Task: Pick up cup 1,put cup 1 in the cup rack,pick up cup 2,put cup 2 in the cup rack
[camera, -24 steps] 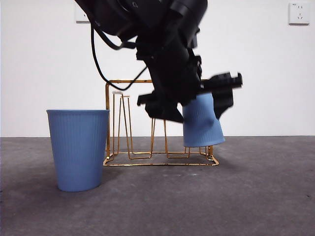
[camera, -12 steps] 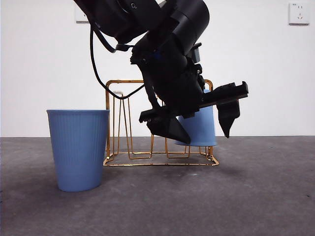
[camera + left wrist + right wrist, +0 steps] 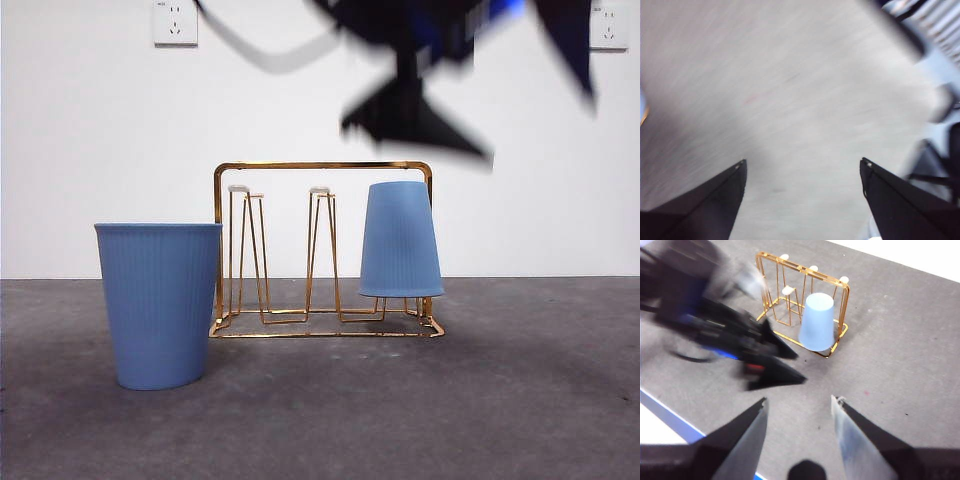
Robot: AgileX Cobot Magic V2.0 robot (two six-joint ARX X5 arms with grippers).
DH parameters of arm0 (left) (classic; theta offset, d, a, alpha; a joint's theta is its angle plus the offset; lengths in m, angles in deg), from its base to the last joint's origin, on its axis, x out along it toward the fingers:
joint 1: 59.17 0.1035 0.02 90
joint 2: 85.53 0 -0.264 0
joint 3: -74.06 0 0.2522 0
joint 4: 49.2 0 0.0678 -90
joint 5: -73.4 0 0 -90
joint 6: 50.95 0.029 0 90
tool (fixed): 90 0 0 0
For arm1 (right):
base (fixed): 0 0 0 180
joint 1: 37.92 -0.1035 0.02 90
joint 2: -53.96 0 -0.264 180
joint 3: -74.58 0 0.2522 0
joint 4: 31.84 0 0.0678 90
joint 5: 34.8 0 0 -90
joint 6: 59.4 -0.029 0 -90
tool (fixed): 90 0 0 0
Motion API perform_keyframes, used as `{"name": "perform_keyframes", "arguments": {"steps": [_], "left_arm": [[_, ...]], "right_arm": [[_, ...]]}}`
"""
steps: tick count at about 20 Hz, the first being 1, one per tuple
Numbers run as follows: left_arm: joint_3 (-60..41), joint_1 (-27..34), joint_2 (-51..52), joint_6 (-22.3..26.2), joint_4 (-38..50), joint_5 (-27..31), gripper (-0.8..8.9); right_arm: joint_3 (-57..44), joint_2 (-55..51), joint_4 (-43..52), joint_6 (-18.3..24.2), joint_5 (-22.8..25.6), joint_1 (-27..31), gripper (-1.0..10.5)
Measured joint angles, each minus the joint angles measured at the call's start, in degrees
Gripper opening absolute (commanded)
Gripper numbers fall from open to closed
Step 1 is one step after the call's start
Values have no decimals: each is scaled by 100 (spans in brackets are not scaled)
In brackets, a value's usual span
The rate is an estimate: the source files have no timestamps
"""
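One blue cup (image 3: 400, 240) sits upside down over a peg at the right end of the gold wire cup rack (image 3: 320, 165), free of any gripper. The right wrist view shows that cup (image 3: 817, 322) on the cup rack (image 3: 842, 287) too. A second blue cup (image 3: 160, 305) stands upright on the table just left of the rack. My left gripper (image 3: 540, 127) is a dark blur high above the rack, open and holding nothing (image 3: 802, 161); it also shows blurred (image 3: 801, 368) from the right wrist. My right gripper (image 3: 799, 399) hangs open well back from the rack.
Grey table surface (image 3: 500, 400) spreads in front of and to the right of the rack. Two wall sockets (image 3: 175, 22) (image 3: 608, 25) sit on the white wall behind. A blue strip (image 3: 670, 415) marks the table's edge.
The left gripper let go of the cup, which settled straight on the rack's right peg. The arm then swung up and away fast, leaving the rack unobstructed.
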State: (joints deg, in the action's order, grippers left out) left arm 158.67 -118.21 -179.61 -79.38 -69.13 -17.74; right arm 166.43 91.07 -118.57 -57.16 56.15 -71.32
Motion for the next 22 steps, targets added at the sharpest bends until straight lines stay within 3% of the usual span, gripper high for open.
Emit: {"name": "perform_keyframes", "arguments": {"steps": [4,8,12,16,22], "left_arm": [[0,-168,1683,511,-992,802,377],[0,-168,3353,914,-2297,1849,377],[0,-168,4649,984,-3663,2745,377],[0,-168,5296,964,-4398,2966,377],[0,-168,5825,824,-5099,3235,377]], "right_arm": [[0,555,479,-192,-417,-2,221],[0,1436,1368,-391,-1355,0,225],[0,2800,2284,-610,-2317,-2,232],[0,3812,2752,-758,-2452,-162,460],[0,4924,3499,-992,-2350,-590,477]]}}
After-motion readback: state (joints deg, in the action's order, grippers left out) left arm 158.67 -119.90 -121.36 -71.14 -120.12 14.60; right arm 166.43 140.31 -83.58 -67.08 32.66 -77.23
